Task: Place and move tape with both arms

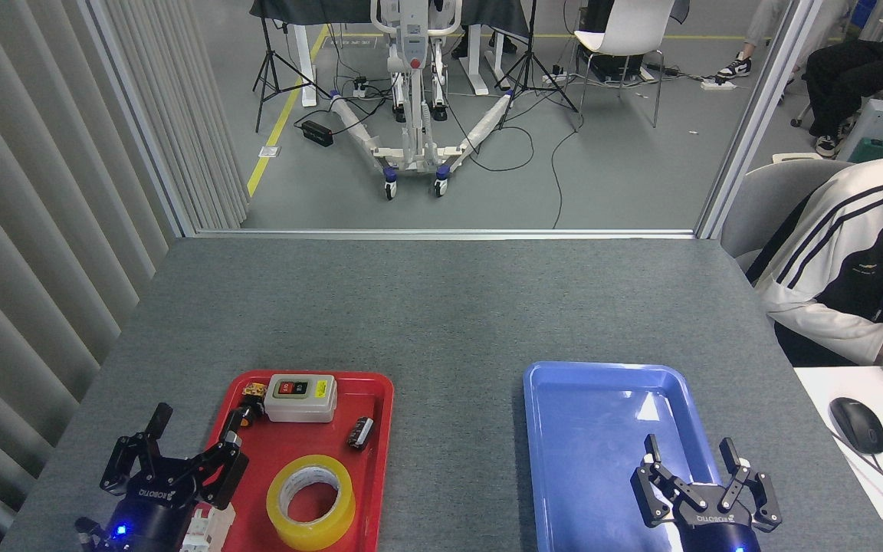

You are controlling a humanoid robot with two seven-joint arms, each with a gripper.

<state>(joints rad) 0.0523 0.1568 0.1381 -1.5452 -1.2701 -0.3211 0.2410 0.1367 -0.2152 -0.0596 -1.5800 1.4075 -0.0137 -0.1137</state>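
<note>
The tape (310,502) lies flat in the near end of the red tray (380,429), core hole facing up, and it is mine to fetch. My left hand (173,460) hangs just beside the tray's left rim, near the roll but not touching it. My judgement: this is the reach, with the grasp yet to come.

To do it well, I want to swing right and come down over the roll from above, one set of fingers outside the yellow wall and the other either across the roll or down into the white core. The roll is about as broad as my hand, so I need full spread before I descend. The white block (208,529) sits right under my wrist and the grey switch box (300,398) and small black part (361,432) lie farther up the tray; I should keep clear of all three. A smooth, rounded wall could slip, so a square, centred squeeze matters.

My left hand stands spread wide, fingers splayed, holding nothing and touching nothing I can make out. My right hand (706,479) hovers over the near part of the blue tray (556,383), fingers equally spread, empty, waiting to take its share.
</note>
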